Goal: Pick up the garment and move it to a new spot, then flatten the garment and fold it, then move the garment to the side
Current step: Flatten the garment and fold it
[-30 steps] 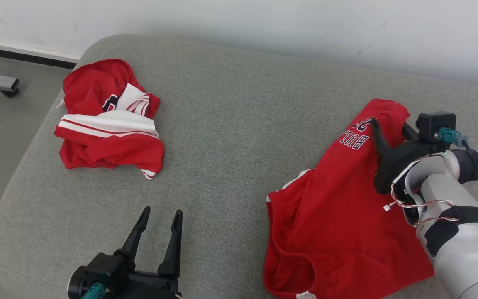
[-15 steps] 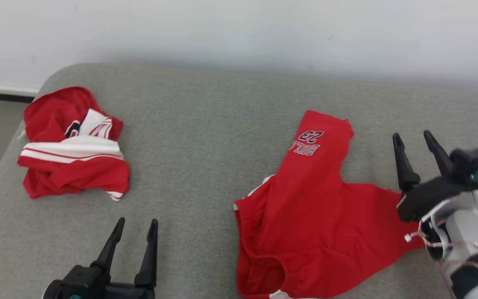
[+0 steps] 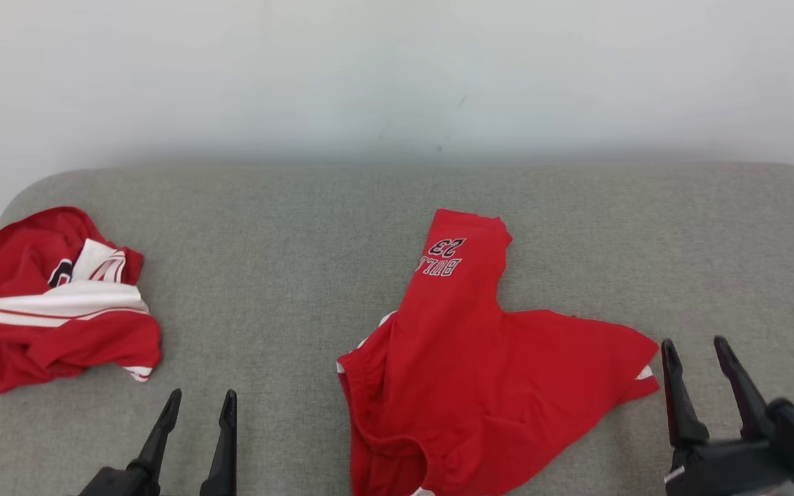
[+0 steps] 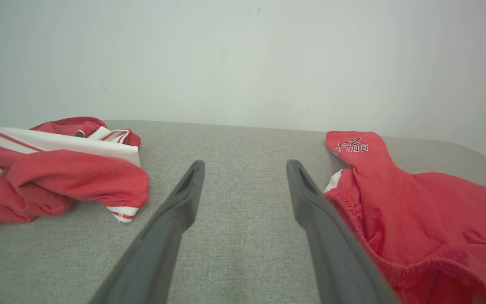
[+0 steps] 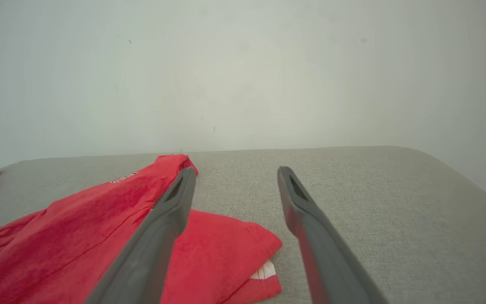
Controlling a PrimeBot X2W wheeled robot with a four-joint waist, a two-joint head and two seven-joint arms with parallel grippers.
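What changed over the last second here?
The right gripper let go of the red shorts at the printed leg and drew back toward the robot, open. The left gripper stayed open and empty; the crumpled red-and-white garment did not move.

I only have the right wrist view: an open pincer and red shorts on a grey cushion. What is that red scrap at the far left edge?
Observer: A second garment, red with white stripes, bunched up at the left end of the cushion, well apart from the shorts.
Operator: And where is the other arm?
Observer: The left pincer is open and empty, pointing at the bare cushion between the two garments.
Operator: I can't read the lettering on the shorts.
Observer: In the head view the print reads BULLS 23, upside down, near the hem of the far leg.
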